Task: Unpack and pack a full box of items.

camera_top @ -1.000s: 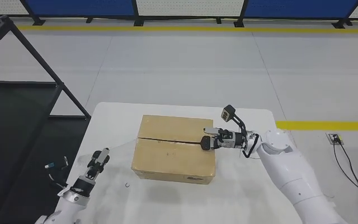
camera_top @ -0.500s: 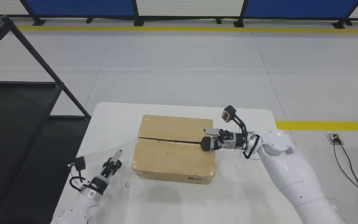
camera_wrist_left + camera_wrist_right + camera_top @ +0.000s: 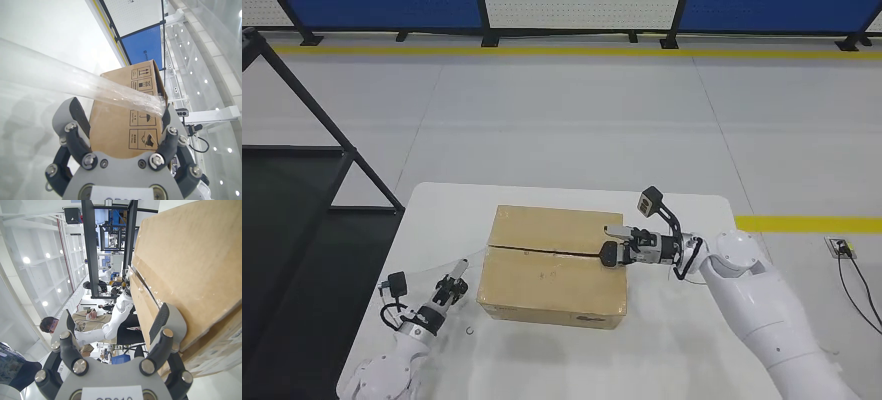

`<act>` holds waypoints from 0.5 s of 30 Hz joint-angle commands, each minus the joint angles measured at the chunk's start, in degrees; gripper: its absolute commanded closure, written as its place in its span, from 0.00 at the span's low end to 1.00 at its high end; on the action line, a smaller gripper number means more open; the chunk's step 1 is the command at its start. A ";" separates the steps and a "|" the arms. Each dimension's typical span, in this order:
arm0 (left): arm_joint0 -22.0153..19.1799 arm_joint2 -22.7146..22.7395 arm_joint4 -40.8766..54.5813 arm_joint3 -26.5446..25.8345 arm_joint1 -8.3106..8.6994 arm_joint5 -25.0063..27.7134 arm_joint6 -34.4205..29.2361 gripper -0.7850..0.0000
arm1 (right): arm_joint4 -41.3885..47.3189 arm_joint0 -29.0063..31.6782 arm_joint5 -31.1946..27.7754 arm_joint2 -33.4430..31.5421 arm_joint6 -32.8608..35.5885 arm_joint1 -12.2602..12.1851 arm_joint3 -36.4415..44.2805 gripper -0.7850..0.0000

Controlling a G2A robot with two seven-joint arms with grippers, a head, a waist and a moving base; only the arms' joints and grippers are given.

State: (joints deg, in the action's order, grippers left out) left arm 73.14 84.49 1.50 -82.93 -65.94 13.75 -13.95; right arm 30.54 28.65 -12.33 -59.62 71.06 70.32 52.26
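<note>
Tabletop [image 3: 672, 340], white, carries the closed cardboard box [image 3: 552, 270] at its middle. The right claw [image 3: 610, 247], spread, sits at the box's right end by the flap seam. The left claw [image 3: 454, 288], also spread, hovers just beside the left end, near a clear tape strip [image 3: 113, 93]. Grey floor [image 3: 572, 120], a yellow line [image 3: 542, 50] and blue panels [image 3: 382, 12] lie beyond.

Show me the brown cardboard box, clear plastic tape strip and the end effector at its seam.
Brown cardboard box [image 3: 552, 280]: top view, nearer top flap.
Clear plastic tape strip [image 3: 117, 95]: left wrist view, mid-strip.
Right end effector [image 3: 610, 245]: top view, between its fingertips.
</note>
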 commanded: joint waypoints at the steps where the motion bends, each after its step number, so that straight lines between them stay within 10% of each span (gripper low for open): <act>1: -0.71 -0.10 1.85 0.84 -0.16 0.15 -0.27 0.00 | 0.05 -0.21 -0.09 0.14 0.06 0.10 -0.36 0.00; 15: -6.79 1.15 14.34 5.46 -1.28 1.06 1.66 0.00 | 0.21 -0.90 -0.32 0.40 0.34 0.46 -1.62 0.00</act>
State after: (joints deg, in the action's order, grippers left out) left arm 66.56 85.26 15.76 -77.45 -67.23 14.57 -12.56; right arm 30.75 27.73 -12.61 -59.12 71.44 70.80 50.68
